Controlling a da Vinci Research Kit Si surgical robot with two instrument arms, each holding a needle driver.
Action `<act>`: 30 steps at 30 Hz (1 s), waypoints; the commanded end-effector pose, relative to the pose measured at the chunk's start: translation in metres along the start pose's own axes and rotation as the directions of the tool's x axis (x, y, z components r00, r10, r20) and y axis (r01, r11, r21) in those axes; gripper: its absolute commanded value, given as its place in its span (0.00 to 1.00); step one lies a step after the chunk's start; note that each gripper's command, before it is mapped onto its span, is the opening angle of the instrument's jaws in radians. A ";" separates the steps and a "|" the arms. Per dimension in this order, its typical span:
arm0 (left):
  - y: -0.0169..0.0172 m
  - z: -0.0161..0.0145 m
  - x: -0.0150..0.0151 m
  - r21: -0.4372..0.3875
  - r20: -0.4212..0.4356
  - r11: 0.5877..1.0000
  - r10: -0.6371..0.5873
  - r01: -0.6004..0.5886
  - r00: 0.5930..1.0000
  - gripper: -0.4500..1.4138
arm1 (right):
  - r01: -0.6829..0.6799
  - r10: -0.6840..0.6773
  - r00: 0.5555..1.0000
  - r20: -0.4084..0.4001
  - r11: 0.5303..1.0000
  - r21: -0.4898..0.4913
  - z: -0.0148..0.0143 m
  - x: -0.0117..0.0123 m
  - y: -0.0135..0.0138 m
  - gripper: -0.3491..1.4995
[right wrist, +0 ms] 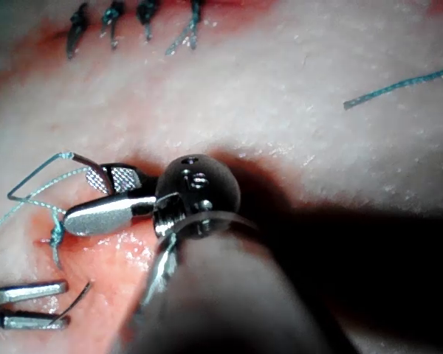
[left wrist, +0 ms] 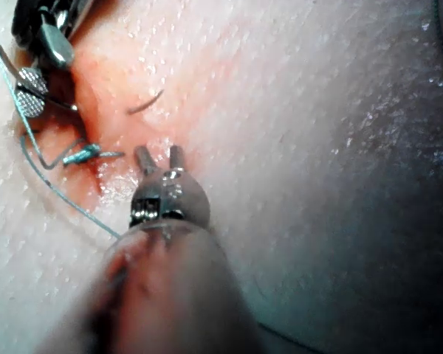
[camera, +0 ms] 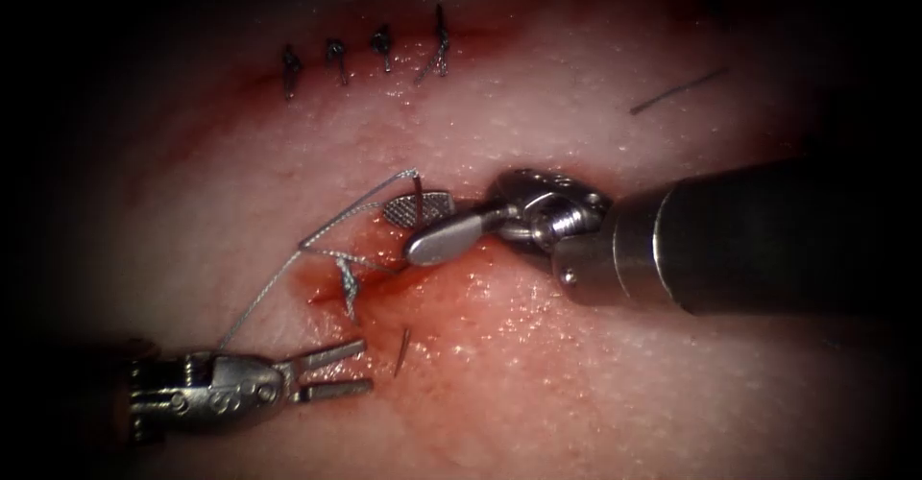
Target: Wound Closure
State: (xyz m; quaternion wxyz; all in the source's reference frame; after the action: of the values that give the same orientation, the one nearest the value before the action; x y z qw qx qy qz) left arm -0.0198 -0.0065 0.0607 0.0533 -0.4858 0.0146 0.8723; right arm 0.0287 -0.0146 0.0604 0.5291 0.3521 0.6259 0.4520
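Presently the right tool [camera: 427, 226] has its jaws parted around the curved needle beside the knot [camera: 347, 283] at the cut [camera: 370, 283]; the left tool [camera: 336, 372] gapes empty (thread trails past it). Limp and slippery, the thread probably wants gripping near the knot.

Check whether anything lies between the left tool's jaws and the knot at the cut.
Nothing visible does: only tissue wet with red fluid lies between the left tool and the knot. A dark sliver lies right of that line.
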 end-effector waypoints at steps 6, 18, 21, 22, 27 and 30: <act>0.0004 0.0028 0.0006 0.076 -0.075 0.994 0.088 -0.082 0.993 0.50 | 0.045 -0.047 0.998 -0.036 0.997 -0.058 -0.0023 0.0028 0.0003 0.93; -0.0019 0.0034 0.0011 0.098 -0.085 0.985 0.153 -0.145 0.985 0.47 | 0.080 -0.081 0.996 -0.024 0.996 -0.041 -0.0016 0.0002 0.0010 0.89; -0.0021 0.0039 0.0012 0.084 -0.097 0.980 0.190 -0.182 0.977 0.45 | 0.071 -0.072 0.997 -0.021 0.997 -0.035 -0.0015 0.0000 0.0010 0.87; -0.0021 0.0039 0.0012 0.084 -0.097 0.980 0.190 -0.182 0.977 0.45 | 0.071 -0.072 0.997 -0.021 0.997 -0.035 -0.0015 0.0000 0.0010 0.87; -0.0028 0.0042 0.0011 0.035 -0.160 0.976 0.216 -0.213 0.963 0.17 | 0.061 -0.062 0.998 -0.021 0.997 -0.036 -0.0023 0.0004 0.0010 0.86; -0.0029 0.0038 0.0009 -0.031 -0.201 0.999 0.020 -0.027 0.979 0.00 | 0.063 -0.064 0.998 -0.026 0.997 -0.047 -0.0029 0.0007 0.0009 0.83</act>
State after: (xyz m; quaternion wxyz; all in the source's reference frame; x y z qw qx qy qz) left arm -0.0222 -0.0026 0.0615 0.0638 -0.5923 -0.0429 0.8021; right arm 0.0247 -0.0136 0.0604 0.5494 0.3022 0.6395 0.4449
